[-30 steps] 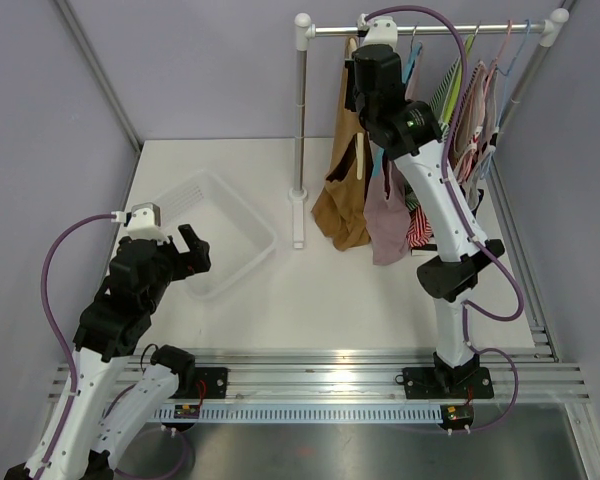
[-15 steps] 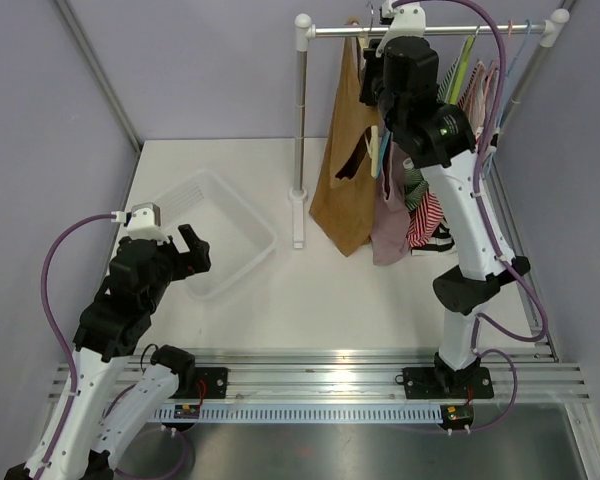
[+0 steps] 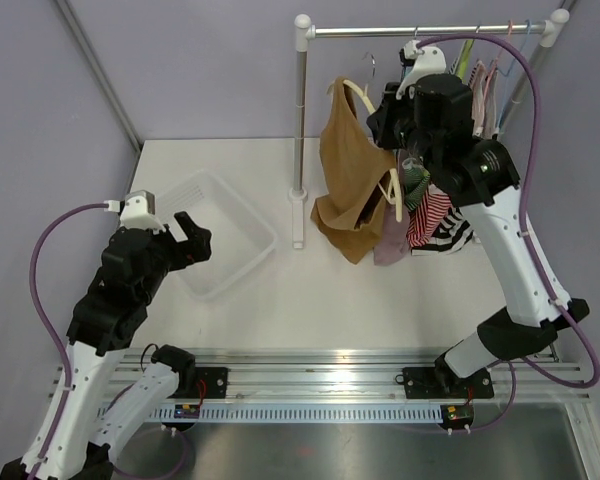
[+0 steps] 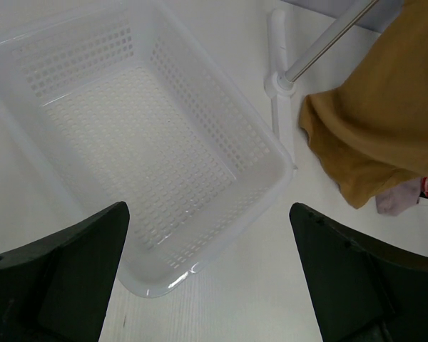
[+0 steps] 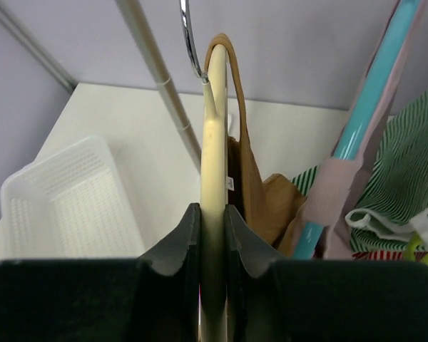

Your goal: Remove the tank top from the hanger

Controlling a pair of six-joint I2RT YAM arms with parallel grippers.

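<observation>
The right hand [image 5: 212,221] is clamped on a cream hanger [image 5: 214,135], one finger pressed to each side of its bar. A mustard tank top [image 3: 348,170] hangs on that hanger, just left of the other clothes [image 3: 435,215] on the clothes rack [image 3: 420,30], at the far side of the white surface [image 3: 330,300]. The left hand [image 4: 208,214] hovers spread wide over a white perforated basket [image 3: 265,238] at the left.

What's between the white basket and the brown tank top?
The rack's pole and white foot stand between basket and tank top, in the top view.
</observation>
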